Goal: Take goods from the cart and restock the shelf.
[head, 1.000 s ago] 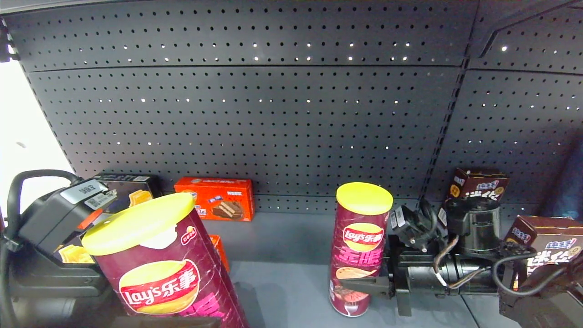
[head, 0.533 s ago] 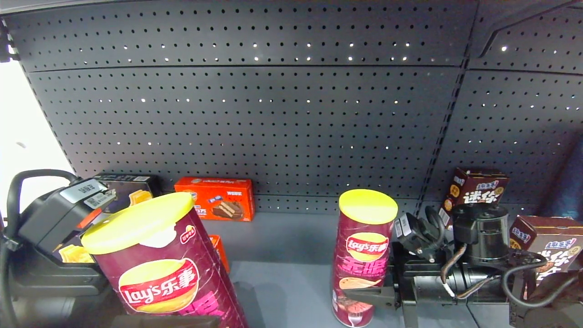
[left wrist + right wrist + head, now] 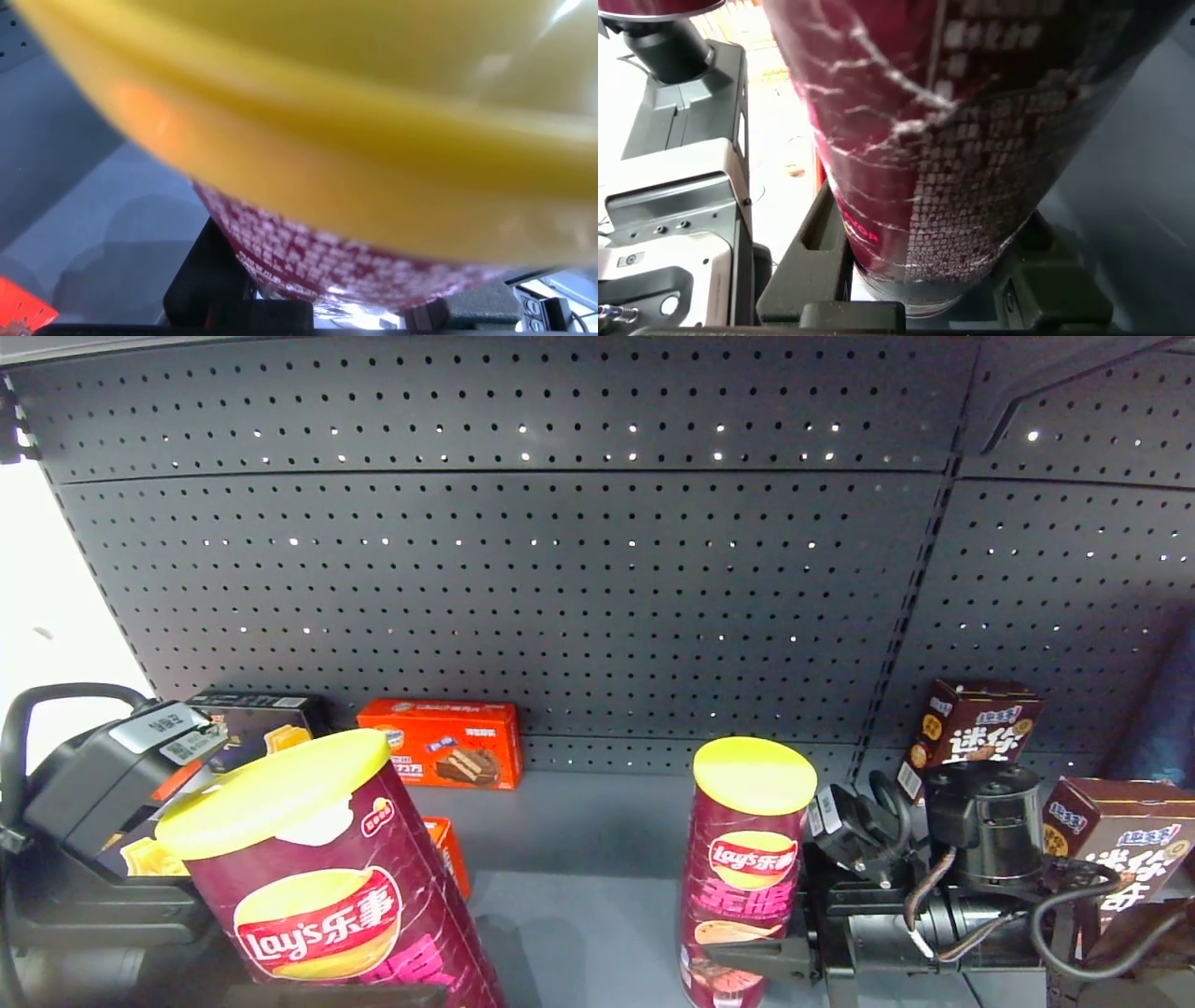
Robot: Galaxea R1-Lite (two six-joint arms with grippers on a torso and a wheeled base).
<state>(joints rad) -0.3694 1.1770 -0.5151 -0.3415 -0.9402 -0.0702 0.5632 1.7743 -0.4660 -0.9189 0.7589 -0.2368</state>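
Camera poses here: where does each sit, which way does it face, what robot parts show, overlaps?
Head: on the head, facing forward and down at the shelf and pegboard; left arm, right arm at lower corners.
Left wrist: on the left arm, past the left gripper onto the left can, yellow lid nearest.
Right wrist: on the right arm, past the right gripper onto the side of the right can.
Shared: head also sees both cans.
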